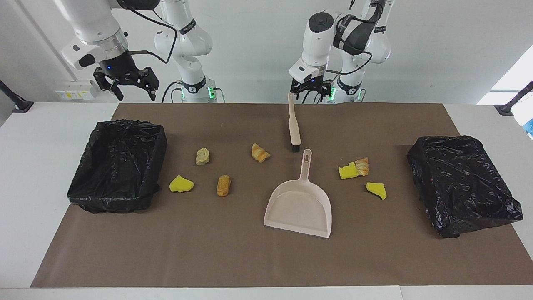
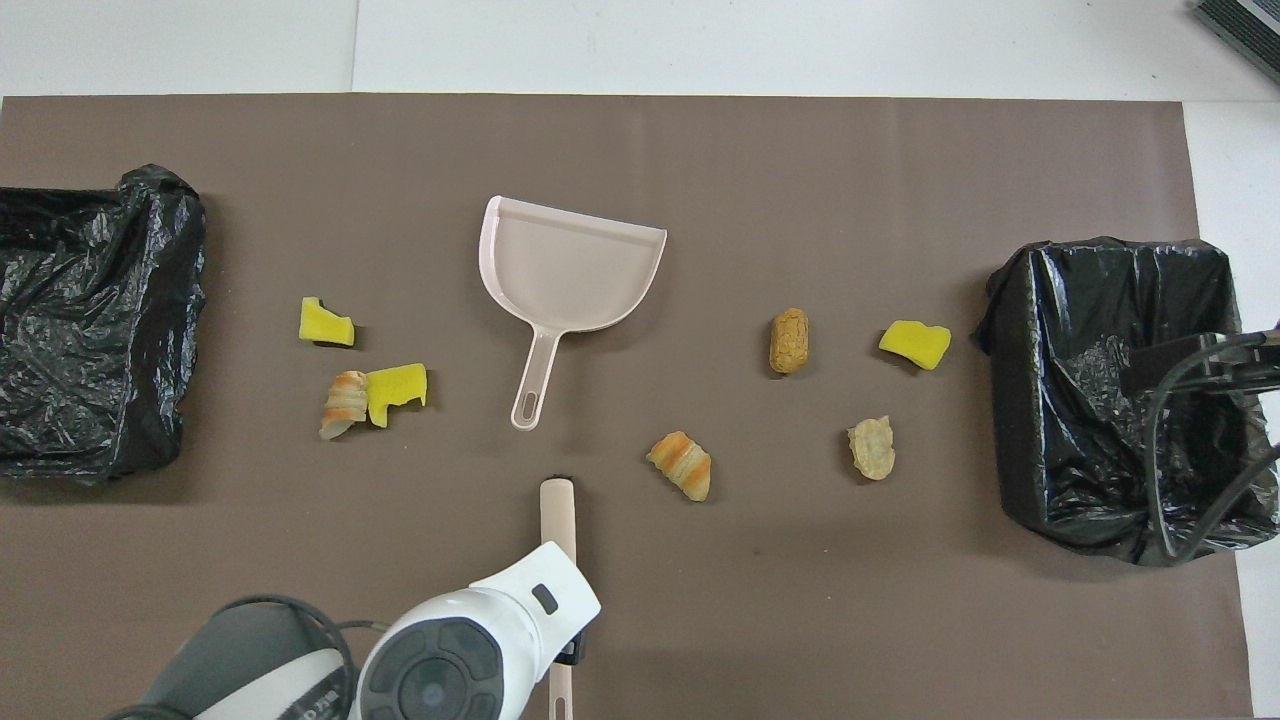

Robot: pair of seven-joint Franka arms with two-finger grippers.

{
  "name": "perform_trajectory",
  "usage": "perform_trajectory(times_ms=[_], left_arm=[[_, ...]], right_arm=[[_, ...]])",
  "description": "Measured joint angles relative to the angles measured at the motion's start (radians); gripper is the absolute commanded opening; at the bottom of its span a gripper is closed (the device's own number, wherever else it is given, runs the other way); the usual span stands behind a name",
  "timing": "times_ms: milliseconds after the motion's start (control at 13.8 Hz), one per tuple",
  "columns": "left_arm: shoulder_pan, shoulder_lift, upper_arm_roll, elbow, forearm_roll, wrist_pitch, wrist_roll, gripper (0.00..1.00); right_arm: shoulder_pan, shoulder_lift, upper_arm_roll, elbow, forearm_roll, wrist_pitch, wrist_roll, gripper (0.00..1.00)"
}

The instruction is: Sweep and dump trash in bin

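The facing view shows the open left end effector [image 1: 311,88] above the beige brush [image 1: 294,122] handle; overhead, its arm hides it. The open right end effector [image 1: 127,86] waits over the black-lined bin [image 1: 118,164]. The brush's long axis runs away from the robots, bristles toward the pale pink plastic dustpan [image 1: 300,203], amid yellow sponge and bread trash bits [image 1: 260,153].

No text, label, brand, number or sign can be read anywhere in either view; the faint lettering on the grey arm joint [image 2: 250,660] at the bottom left of the overhead view is too cut off to make out.
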Motion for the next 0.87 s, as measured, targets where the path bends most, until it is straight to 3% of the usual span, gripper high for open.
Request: perform_trajectory(times_ms=[289, 723, 868], left_arm=[[-0.133, 0.032, -0.002, -0.107, 0.0, 0.16, -0.122, 1.0], [-0.144, 0.131, 0.004, -0.123, 0.0, 0.236, -0.13, 1.0], [-0.148, 0.132, 0.003, -0.129, 0.0, 0.236, -0.13, 0.72]], right_arm=[[0.0, -0.002, 0.0, -0.001, 0.0, 0.0, 0.0, 1.0], [0.0, -0.002, 0.0, -0.002, 0.0, 0.0, 0.0, 1.0], [0.0, -0.002, 0.0, -0.002, 0.0, 0.0, 0.0, 1.0]])
